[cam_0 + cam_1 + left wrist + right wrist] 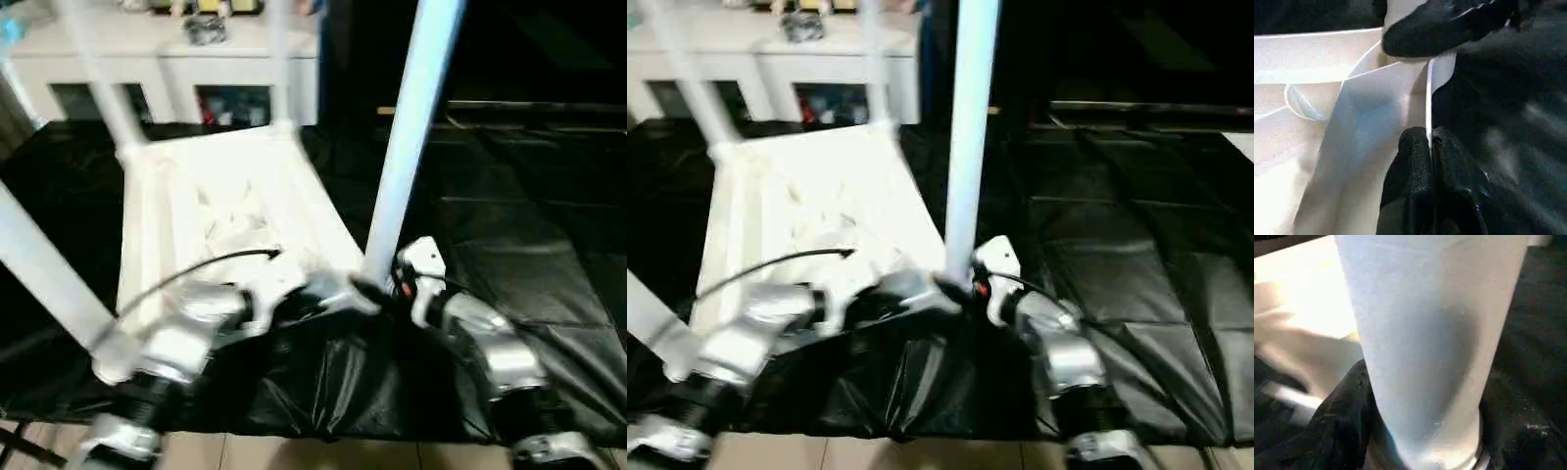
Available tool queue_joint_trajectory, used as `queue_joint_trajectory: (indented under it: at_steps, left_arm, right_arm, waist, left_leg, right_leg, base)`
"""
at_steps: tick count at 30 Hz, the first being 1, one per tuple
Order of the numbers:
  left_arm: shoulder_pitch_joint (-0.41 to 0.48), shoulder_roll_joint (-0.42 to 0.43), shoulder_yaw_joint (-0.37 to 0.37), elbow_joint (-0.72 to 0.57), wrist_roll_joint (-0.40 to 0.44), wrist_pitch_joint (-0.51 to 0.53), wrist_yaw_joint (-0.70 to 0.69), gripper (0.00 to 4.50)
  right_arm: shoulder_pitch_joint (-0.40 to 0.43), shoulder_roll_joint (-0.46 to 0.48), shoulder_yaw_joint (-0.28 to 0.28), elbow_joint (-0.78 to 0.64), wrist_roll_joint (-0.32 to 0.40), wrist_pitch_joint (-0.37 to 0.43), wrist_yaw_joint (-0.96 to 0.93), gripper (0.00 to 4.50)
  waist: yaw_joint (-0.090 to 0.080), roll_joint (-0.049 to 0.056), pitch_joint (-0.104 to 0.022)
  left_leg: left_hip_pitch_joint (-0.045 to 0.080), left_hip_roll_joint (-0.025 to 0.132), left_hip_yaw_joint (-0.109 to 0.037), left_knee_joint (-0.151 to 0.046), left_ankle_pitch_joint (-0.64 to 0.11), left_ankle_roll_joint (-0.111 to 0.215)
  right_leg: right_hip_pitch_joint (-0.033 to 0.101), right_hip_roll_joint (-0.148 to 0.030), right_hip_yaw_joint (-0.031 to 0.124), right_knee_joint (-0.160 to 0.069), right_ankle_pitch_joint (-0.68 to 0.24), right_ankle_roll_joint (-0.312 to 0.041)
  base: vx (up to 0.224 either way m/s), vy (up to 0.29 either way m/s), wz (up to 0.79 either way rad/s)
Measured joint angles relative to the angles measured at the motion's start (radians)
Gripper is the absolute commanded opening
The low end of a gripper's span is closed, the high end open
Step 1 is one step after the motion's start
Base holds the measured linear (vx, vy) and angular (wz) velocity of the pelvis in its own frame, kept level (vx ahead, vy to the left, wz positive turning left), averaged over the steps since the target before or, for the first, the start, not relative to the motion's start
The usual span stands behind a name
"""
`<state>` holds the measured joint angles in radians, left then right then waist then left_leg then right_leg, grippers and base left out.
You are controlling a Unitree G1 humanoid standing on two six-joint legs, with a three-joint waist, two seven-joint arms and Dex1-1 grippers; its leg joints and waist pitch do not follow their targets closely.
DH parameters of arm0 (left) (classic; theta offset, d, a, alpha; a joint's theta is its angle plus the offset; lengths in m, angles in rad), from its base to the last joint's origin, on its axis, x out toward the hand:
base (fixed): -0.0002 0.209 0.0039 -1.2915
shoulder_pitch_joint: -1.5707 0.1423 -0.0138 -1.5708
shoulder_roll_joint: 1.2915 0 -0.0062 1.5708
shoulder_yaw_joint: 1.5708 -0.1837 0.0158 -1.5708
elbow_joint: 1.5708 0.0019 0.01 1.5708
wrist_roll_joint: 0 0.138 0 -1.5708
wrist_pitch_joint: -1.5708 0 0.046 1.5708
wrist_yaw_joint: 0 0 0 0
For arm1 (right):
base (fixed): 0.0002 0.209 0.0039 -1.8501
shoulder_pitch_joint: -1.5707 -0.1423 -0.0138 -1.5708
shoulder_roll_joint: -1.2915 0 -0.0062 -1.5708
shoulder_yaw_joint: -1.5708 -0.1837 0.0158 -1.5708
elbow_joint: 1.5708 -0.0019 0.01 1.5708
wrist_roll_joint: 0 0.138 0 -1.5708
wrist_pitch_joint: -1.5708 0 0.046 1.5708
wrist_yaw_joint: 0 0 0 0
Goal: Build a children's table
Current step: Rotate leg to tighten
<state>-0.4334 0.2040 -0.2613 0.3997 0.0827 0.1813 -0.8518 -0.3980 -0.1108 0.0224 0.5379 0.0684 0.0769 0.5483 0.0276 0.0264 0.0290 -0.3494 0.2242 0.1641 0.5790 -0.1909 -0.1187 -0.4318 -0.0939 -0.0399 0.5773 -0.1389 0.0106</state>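
Observation:
The children's table lies upside down, its white ribbed tabletop (225, 206) resting on black cloth. A white leg (411, 137) stands upright in the near right corner socket. My right gripper (375, 290) is closed around the base of that leg, and the leg (1425, 333) rises between its black fingers (1342, 421). My left gripper (1430, 134) is shut, pinching the thin white rim of the tabletop (1376, 107) just left of that corner. Three more legs stick up: near left (49, 274), far left (98, 78) and far right (279, 59).
The black-draped work table (529, 215) stretches off to the right of the tabletop. A white cabinet (167, 59) stands behind it. Tiled floor (294, 455) shows along the table's near edge. A black cable (196, 266) arcs over my left forearm.

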Motion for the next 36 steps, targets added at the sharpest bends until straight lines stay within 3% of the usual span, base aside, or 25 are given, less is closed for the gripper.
queue_joint_trajectory:
  at_steps: [8, 10, 14, 18, 24, 32, 34, 36]
  left_arm:
    - [-0.014, -0.077, 0.011, 0.026, 0.029, 0.01, 0.125, 0.0]
    - [-0.015, -0.077, 0.011, 0.025, 0.029, 0.009, 0.121, 0.0]
    - [-0.012, -0.061, 0.012, 0.021, 0.023, -0.002, 0.096, 0.0]
    - [-0.001, -0.029, 0.011, 0.003, 0.0, -0.009, 0.039, 0.0]
    - [0.005, 0.043, 0.008, -0.006, -0.048, -0.044, -0.1, 0.0]
    - [0.005, 0.123, 0.004, -0.013, -0.093, -0.055, -0.255, 0.0]
    - [0.004, 0.139, 0.003, -0.013, -0.106, -0.056, -0.285, 0.0]
    - [0.002, 0.153, 0.001, -0.011, -0.112, -0.06, -0.317, 0.0]
  right_arm:
    - [-0.067, 0.071, -0.038, 0.084, -0.032, -0.017, -0.198, 2.62]
    - [-0.066, 0.073, -0.041, 0.087, -0.031, -0.027, -0.2, 3.18]
    - [-0.065, 0.069, -0.042, 0.087, -0.023, -0.033, -0.164, 3.57]
    - [-0.064, 0.025, -0.014, 0.081, -0.023, -0.034, -0.051, 3.82]
    - [-0.031, -0.1, 0.062, 0.012, 0.002, -0.02, 0.217, 3.82]
    - [-0.024, -0.2, 0.107, -0.039, 0.045, 0.019, 0.476, 3.82]
    - [-0.024, -0.213, 0.115, -0.048, 0.05, 0.03, 0.516, 3.5]
    - [-0.027, -0.232, 0.127, -0.054, 0.056, 0.042, 0.557, 3.47]
  waist:
    - [-0.008, 0.002, -0.001]
    - [-0.009, 0.002, -0.002]
    - [-0.012, 0.002, -0.001]
    - [-0.012, 0.002, -0.001]
    - [0.007, -0.001, 0.001]
    - [0.007, -0.003, 0.002]
    - [0.008, -0.005, 0.003]
    - [0.011, -0.006, 0.004]
  left_leg:
    - [-0.001, 0.0, -0.001, -0.001, 0.0, 0.0]
    - [-0.001, 0.0, -0.001, -0.002, 0.0, 0.0]
    - [-0.001, 0.001, -0.001, -0.003, 0.0, 0.0]
    - [-0.001, 0.001, -0.001, -0.005, 0.0, 0.0]
    - [-0.003, 0.002, -0.001, -0.005, 0.0, 0.0]
    - [-0.005, 0.003, -0.001, -0.005, -0.001, 0.001]
    - [-0.005, 0.003, -0.001, -0.005, -0.001, 0.001]
    - [-0.005, 0.003, -0.001, -0.004, -0.001, 0.001]
  right_leg:
    - [-0.002, 0.0, -0.001, -0.001, 0.0, 0.0]
    - [-0.002, 0.0, -0.001, 0.0, 0.0, 0.0]
    - [-0.002, 0.001, -0.001, 0.0, 0.0, 0.0]
    - [-0.003, 0.001, -0.002, 0.001, 0.0, 0.0]
    - [-0.002, 0.001, -0.001, 0.001, 0.001, -0.001]
    - [-0.003, 0.001, -0.002, 0.001, 0.004, -0.007]
    - [-0.003, 0.001, -0.002, 0.001, 0.004, -0.007]
    - [-0.003, 0.001, -0.001, 0.001, 0.004, -0.007]
  base:
    - [0.0, 0.0, 0.0]
    - [0.0, 0.0, 0.0]
    - [0.0, 0.0, 0.0]
    - [0.0, 0.0, 0.0]
    - [0.0, 0.0, 0.0]
    - [0.0, 0.0, 0.0]
    - [0.0, 0.0, 0.0]
    - [0.0, 0.0, 0.0]
